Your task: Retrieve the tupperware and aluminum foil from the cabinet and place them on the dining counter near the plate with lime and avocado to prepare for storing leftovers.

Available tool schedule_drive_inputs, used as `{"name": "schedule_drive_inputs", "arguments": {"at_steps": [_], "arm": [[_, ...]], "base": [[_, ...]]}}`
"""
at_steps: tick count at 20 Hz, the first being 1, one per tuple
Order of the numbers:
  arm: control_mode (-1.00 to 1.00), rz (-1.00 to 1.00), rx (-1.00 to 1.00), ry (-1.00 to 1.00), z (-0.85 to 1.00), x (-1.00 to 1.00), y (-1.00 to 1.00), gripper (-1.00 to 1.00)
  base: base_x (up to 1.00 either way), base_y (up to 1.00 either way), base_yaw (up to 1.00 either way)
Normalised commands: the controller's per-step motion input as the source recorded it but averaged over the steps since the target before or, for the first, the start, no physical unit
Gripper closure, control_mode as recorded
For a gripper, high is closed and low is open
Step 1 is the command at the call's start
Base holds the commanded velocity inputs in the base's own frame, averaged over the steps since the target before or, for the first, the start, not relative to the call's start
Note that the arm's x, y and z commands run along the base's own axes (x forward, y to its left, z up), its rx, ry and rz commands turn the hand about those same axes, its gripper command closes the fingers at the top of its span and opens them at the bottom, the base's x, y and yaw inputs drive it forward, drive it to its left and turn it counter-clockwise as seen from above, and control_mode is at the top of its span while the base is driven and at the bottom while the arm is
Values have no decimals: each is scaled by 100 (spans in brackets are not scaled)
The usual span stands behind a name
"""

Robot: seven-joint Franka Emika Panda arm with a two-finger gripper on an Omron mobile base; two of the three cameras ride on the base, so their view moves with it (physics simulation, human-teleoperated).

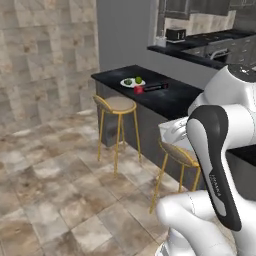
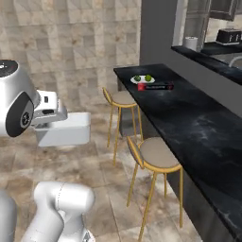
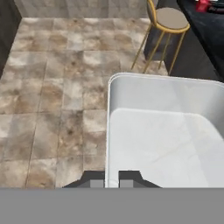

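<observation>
My gripper (image 3: pixel 113 180) is shut on the rim of the tupperware (image 3: pixel 162 131), a pale grey-white open tub carried in the air over the tiled floor. From the right base the gripper (image 2: pixel 51 123) and tupperware (image 2: pixel 68 130) hang left of the stools. The tupperware (image 1: pixel 172 131) peeks out behind my arm. The aluminum foil (image 1: pixel 151 88) (image 2: pixel 156 87), a black box with a red end, lies on the dining counter (image 1: pixel 172 102) (image 2: pixel 198 118), touching the white plate (image 1: pixel 132 82) (image 2: pixel 142 80) with lime and avocado. Grey wall units (image 1: pixel 190 7) hang far back; whether they are the cabinet I cannot tell.
Two yellow-legged stools (image 1: pixel 118 105) (image 1: pixel 179 152) (image 2: pixel 122 98) (image 2: pixel 158 153) stand along the dining counter's near side. A black toaster (image 1: pixel 175 34) (image 2: pixel 229 35) sits on the far worktop. Open tiled floor (image 1: pixel 55 170) lies to the left, bounded by a tiled wall.
</observation>
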Motion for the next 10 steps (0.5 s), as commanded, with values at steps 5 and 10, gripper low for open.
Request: {"name": "schedule_drive_inputs", "arguments": {"at_steps": [5, 10], "arm": [[100, 0, 0, 0, 0, 0, 0, 100], [100, 0, 0, 0, 0, 0, 0, 100]], "base": [[100, 92, -43], [100, 100, -43]]}}
